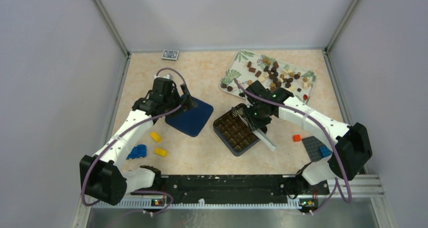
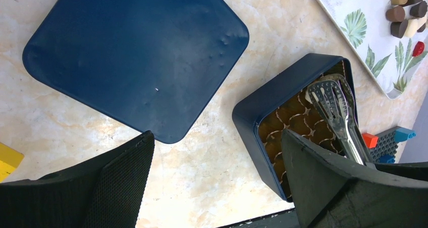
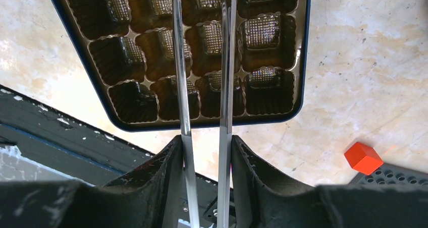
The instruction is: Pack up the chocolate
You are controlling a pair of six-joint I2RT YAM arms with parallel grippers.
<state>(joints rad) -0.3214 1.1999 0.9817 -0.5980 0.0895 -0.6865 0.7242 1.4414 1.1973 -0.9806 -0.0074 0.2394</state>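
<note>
Marbled table (image 1: 202, 155), tongs (image 1: 266, 138) over box (image 1: 233, 133)

The lid (image 1: 191, 117) lies left of the box (image 1: 225, 141); the chocolate (image 1: 275, 74) sits on the tray (image 1: 238, 62) behind it.

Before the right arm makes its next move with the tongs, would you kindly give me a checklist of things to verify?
1. Grip: the right pincer is clamped on the tongs: ok.
2. Tong tips are over the box: ok.
3. The lid is off and lies apart from the box: ok.
4. The cavities in the right wrist view are empty: ok.
5. Supply: chocolates lie on the leafy tray: ok.
6. One of them is held between the tong tips: cannot tell.
</note>
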